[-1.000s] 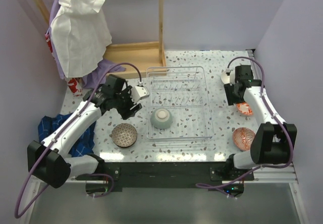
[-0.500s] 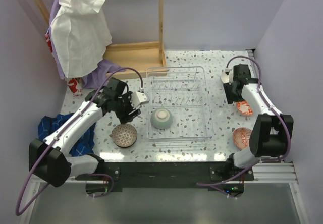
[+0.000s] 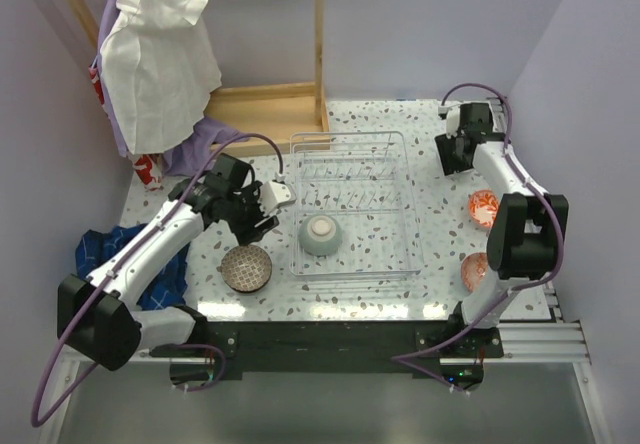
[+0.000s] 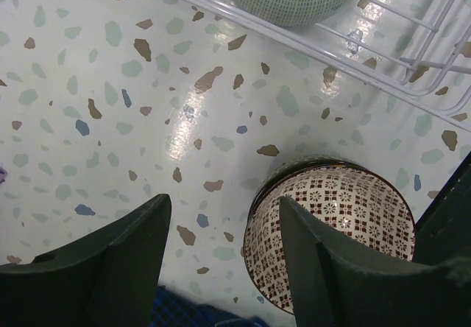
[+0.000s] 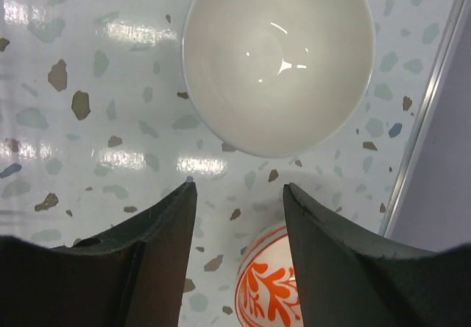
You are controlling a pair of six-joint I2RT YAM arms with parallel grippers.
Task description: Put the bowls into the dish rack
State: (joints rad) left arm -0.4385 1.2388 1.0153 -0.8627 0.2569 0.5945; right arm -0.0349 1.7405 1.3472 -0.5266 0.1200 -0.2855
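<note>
The dish rack (image 3: pixel 352 204) sits mid-table, one green bowl (image 3: pixel 321 234) inside (upside down); left gripper (image 4: pixel 221 257), parted and empty, hovers over the patterned bowl (image 4: pixel 331 235); right gripper (image 5: pixel 237 227), likewise spread, overlooks the white bowl (image 5: pixel 278 60), presumably lining up.

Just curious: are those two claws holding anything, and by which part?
No. The left gripper and right gripper are both open and empty above the speckled table.

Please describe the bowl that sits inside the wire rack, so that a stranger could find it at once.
Find the silvery wire dish rack in the middle of the speckled table. The pale green bowl rests upside down in its near left corner, the only bowl in the rack; the others are on the table.
</note>
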